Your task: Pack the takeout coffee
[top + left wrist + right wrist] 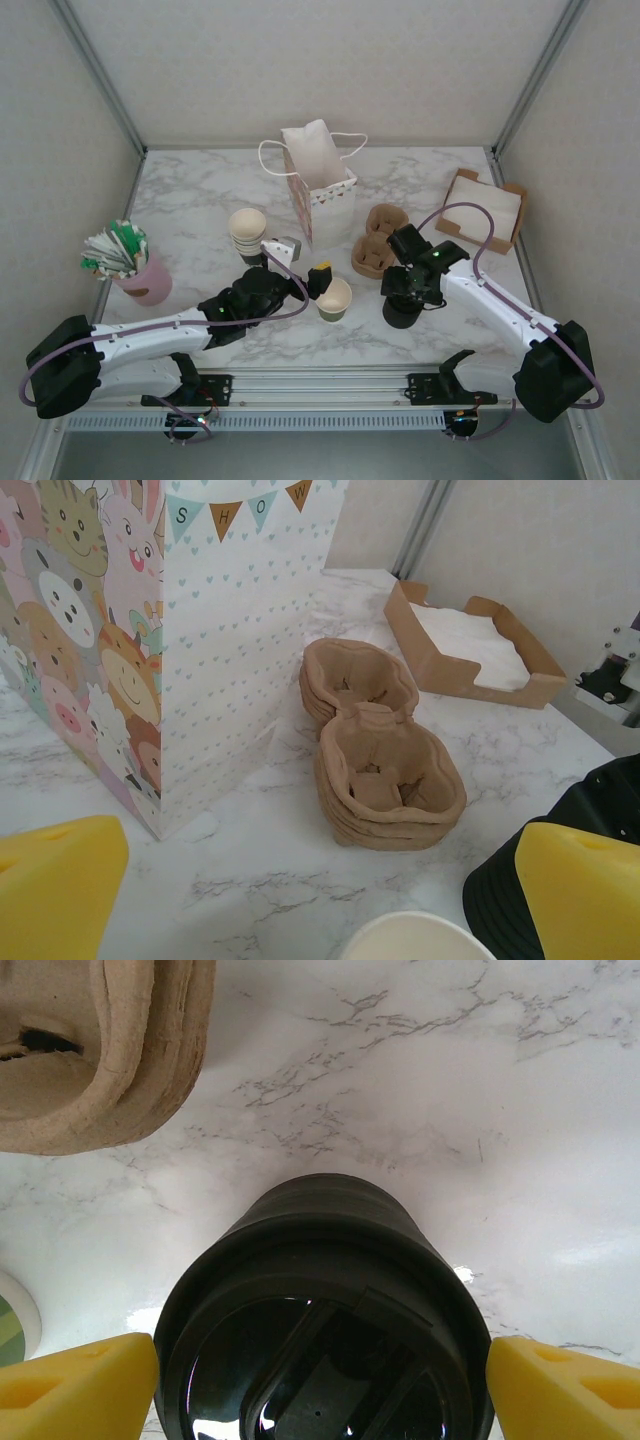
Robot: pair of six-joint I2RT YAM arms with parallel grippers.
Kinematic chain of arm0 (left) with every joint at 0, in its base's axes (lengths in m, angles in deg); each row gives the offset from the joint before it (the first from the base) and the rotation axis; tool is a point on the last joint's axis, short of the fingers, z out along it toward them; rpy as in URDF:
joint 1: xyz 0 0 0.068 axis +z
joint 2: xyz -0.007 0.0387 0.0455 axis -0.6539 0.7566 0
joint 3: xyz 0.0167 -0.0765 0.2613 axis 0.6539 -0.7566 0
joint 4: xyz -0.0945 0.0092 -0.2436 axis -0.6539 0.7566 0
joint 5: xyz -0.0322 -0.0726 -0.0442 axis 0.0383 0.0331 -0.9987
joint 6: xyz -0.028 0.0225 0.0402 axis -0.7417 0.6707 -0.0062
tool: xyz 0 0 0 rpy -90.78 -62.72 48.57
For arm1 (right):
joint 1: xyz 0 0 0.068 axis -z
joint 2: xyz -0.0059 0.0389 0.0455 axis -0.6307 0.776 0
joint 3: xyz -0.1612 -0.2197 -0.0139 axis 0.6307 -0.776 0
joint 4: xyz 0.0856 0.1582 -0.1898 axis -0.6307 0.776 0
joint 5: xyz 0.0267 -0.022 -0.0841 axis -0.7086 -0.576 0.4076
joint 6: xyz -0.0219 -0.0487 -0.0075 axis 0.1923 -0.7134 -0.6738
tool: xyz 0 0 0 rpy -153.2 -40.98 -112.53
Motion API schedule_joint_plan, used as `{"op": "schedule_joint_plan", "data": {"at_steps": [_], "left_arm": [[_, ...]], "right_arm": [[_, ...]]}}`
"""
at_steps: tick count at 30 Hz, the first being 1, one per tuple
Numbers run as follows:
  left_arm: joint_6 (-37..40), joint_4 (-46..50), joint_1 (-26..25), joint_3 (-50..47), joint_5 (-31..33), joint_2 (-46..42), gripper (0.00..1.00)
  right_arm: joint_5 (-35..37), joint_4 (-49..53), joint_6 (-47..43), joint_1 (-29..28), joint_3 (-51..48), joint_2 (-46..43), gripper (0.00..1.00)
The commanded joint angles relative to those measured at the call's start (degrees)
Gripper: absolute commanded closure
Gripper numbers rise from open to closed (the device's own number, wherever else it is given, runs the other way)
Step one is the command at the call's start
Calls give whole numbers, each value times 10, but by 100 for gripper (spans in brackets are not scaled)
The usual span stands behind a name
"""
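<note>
The takeout coffee's cup [334,298], small, cream inside and dark outside, stands upright on the marble near the front centre with no lid on it. Its cream rim [415,935] shows at the bottom of the left wrist view. My left gripper [318,280] is just left of the cup, open, its yellow fingers [55,880] wide apart with nothing between them. My right gripper [403,295] reaches down over the squat black lid stack [403,312]. The yellow pads [75,1390] press the top of the lid stack [320,1330] from both sides.
A printed paper gift bag [320,190] stands open behind the cup. Brown pulp cup carriers [378,240] are stacked to its right, with a cardboard napkin box [485,208] beyond them. A stack of cream cups [247,232] and a pink holder of sachets [130,265] stand on the left.
</note>
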Motion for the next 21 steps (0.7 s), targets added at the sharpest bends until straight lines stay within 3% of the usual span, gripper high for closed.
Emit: {"op": "schedule_joint_plan", "data": {"at_steps": [1,21], "left_arm": [[10,5,-4,11,11,-6,0],[10,3,-4,12,8,-2,0]], "right_arm": [[2,3,-4,5,-8,2,15],[-8,15,-3,4,-10,-11,22]]}}
